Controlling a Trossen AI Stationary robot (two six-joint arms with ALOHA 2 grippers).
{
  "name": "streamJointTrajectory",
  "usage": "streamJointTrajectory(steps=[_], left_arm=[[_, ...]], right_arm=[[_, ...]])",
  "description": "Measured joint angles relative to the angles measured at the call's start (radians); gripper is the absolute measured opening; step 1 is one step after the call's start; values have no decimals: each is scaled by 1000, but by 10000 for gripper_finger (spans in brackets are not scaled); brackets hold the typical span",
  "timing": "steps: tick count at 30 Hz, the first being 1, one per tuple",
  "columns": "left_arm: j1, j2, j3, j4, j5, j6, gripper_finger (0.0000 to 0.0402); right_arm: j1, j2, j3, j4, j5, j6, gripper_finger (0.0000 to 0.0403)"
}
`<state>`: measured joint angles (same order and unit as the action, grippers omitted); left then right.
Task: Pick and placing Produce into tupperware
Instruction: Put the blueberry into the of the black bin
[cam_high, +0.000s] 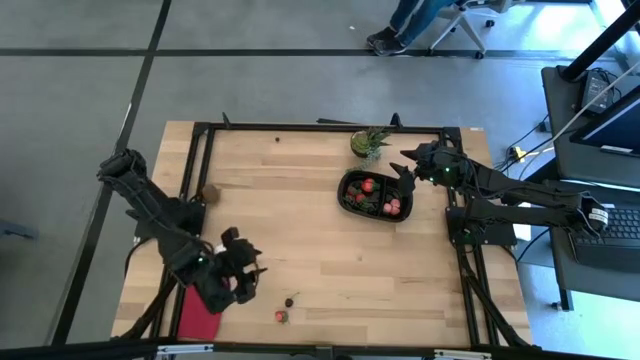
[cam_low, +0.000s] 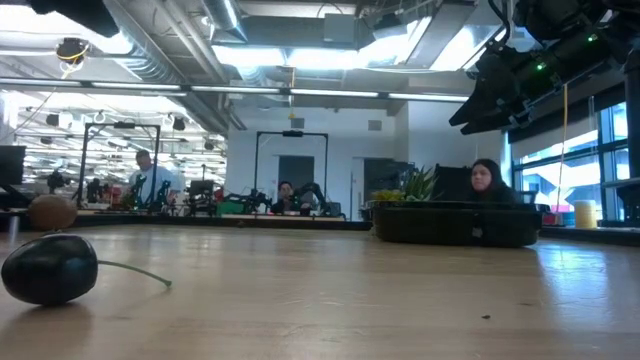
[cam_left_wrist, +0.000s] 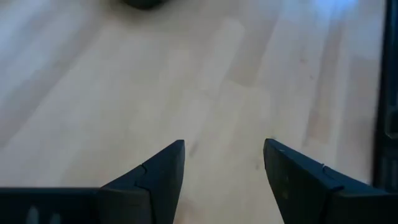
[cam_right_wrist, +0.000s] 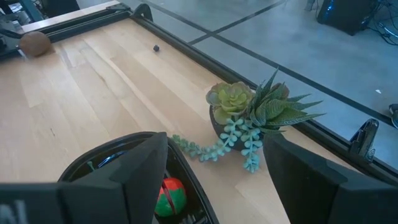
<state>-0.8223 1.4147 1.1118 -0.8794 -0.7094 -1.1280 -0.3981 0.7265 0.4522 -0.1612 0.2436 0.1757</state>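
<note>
- Grey floor surrounds a light wooden table (cam_high: 320, 230) in the high view. The left gripper (cam_high: 252, 275) hovers over the near left part of the board, fingers spread with nothing between them. Two loose produce pieces lie just beyond its tips toward the table's middle and near edge: a dark berry (cam_high: 290, 301) and a red strawberry piece (cam_high: 281, 316). A red cloth (cam_high: 197, 318) lies under that arm, behind the gripper. A brown round piece (cam_high: 210, 194) sits at the left rail, well apart from it.
- High view, right side: the right gripper (cam_high: 404, 168) hangs at the far right rim of the black tupperware (cam_high: 347, 189), which holds several red and pink pieces (cam_high: 393, 206). A potted succulent (cam_high: 369, 142) stands just beside the gripper, on the far side.
- Low view: the dark berry (cam_low: 49, 268) with its thin stem sits close to the lens; the brown piece (cam_low: 51, 211) lies behind it. The tupperware (cam_low: 455, 224) is across the board, with the right gripper (cam_low: 487, 100) raised above it. People sit in the room behind.
- Left wrist view: both fingers (cam_left_wrist: 158, 177) stand apart over bare wood, empty.
- Right wrist view: fingers (cam_right_wrist: 140, 168) held wide apart, nothing gripped; a red piece with a green top (cam_right_wrist: 169, 195) lies in the tupperware (cam_right_wrist: 81, 169) directly below them, the succulent (cam_right_wrist: 252, 115) just ahead.
</note>
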Motion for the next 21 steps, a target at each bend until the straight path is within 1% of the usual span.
streamJointTrajectory(steps=[3, 5, 7, 10, 12, 17, 21], left_arm=[[-39, 0, -27, -24, -110, -76, 209], [-64, 0, -75, -28, -175, -146, 209], [-90, 0, -139, -26, -239, -252, 209], [-116, 1, -242, -23, -294, -422, 209], [-130, 1, -303, -10, -316, -498, 209], [-155, 1, -431, 117, -345, -521, 209], [-160, 1, -509, 279, -447, -521, 209]], right_arm=[[0, 0, 0, 0, 0, 1, 268], [0, 0, 0, 0, 0, 0, 268], [0, 0, 0, 0, 0, 0, 268], [0, 0, 0, 0, 0, 0, 268], [0, 0, 0, 0, 0, 0, 268], [0, 0, 0, 0, 0, 2, 268], [0, 0, 0, 0, 0, 2, 268]])
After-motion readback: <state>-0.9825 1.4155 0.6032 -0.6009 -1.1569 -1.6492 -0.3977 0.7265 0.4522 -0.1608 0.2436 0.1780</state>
